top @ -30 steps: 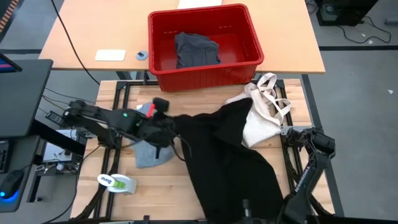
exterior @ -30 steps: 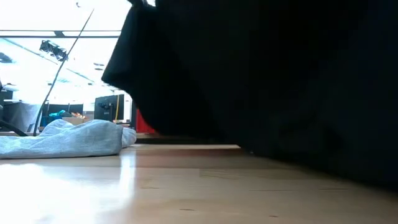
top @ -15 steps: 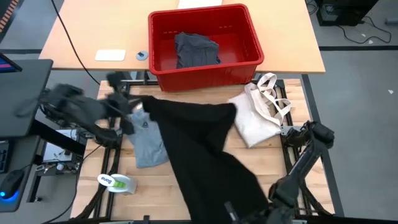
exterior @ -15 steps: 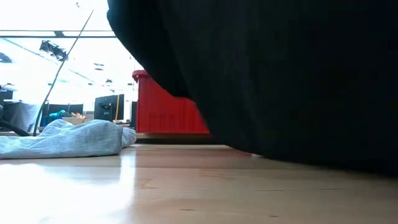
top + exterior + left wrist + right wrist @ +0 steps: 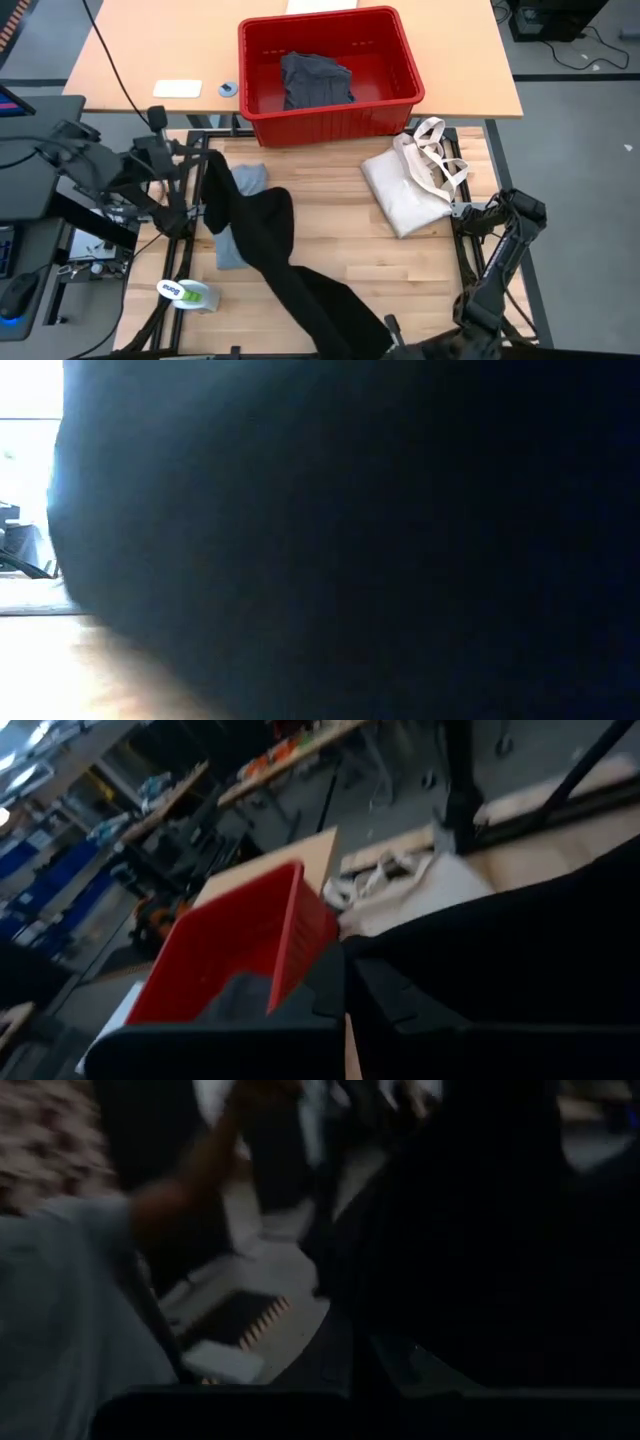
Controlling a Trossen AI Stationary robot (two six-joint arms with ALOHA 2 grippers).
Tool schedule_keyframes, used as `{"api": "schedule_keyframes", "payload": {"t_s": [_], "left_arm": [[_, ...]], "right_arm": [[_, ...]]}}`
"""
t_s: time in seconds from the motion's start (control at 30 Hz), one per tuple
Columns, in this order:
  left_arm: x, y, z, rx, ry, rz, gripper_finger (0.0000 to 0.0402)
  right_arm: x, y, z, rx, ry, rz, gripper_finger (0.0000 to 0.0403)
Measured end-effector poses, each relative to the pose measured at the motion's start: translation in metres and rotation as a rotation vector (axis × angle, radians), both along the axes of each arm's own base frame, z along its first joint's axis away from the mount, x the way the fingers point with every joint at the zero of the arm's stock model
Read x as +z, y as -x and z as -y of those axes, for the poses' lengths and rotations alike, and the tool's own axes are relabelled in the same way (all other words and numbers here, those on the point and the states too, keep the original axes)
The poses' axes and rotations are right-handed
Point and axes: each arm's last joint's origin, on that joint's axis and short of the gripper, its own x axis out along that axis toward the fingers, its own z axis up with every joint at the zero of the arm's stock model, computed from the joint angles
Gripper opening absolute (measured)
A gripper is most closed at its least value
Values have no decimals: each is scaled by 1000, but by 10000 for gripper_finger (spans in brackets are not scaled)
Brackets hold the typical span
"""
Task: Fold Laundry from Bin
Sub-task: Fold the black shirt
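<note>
One long black soft cloth garment (image 5: 270, 250) hangs from the clamped left pincer (image 5: 196, 160), draping over one light grey T-shirt (image 5: 240, 215) on the slatted wooden surface (image 5: 330, 235). One red rectangular plastic bin (image 5: 330, 75) with ribbed walls holds one crumpled grey garment (image 5: 315, 78). The right pincer (image 5: 385, 335), near, is closed on the black cloth's other end.

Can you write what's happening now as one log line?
left gripper: shut on black garment | right gripper: shut on black garment | grey T-shirt: underneath

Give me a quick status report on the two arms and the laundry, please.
Left claw shut on black garment, far left of table. Right claw shut on its other end, near front edge. Garment strung diagonally over grey T-shirt. Tote bag lies clear.
</note>
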Motion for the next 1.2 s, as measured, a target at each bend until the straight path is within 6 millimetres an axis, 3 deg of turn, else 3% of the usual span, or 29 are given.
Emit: {"api": "schedule_keyframes", "payload": {"t_s": [0.23, 0.43, 0.67, 0.77, 0.93, 1.07, 1.2], "left_arm": [[-17, -24, 4, 67, -46, -160, 7], [-27, -54, 7, 109, -81, -244, 7], [-44, -82, 10, -61, -29, -439, 7], [-41, -85, 11, -82, -33, -400, 7], [-14, -86, 9, -102, -22, -131, 7], [2, -87, -3, 56, -90, 14, 7], [5, -90, -18, 198, -164, 15, 7]], "right_arm": [[-20, 1, 8, -140, -79, -211, 9], [-9, 14, 8, -113, -82, -198, 9], [-14, 16, 7, -116, -65, -226, 9], [-18, 9, 8, -99, -52, -235, 9], [-9, 8, 19, -127, 53, -175, 9], [11, 25, 42, -295, 163, -129, 9], [15, 38, 77, -463, 421, -153, 9]]}}
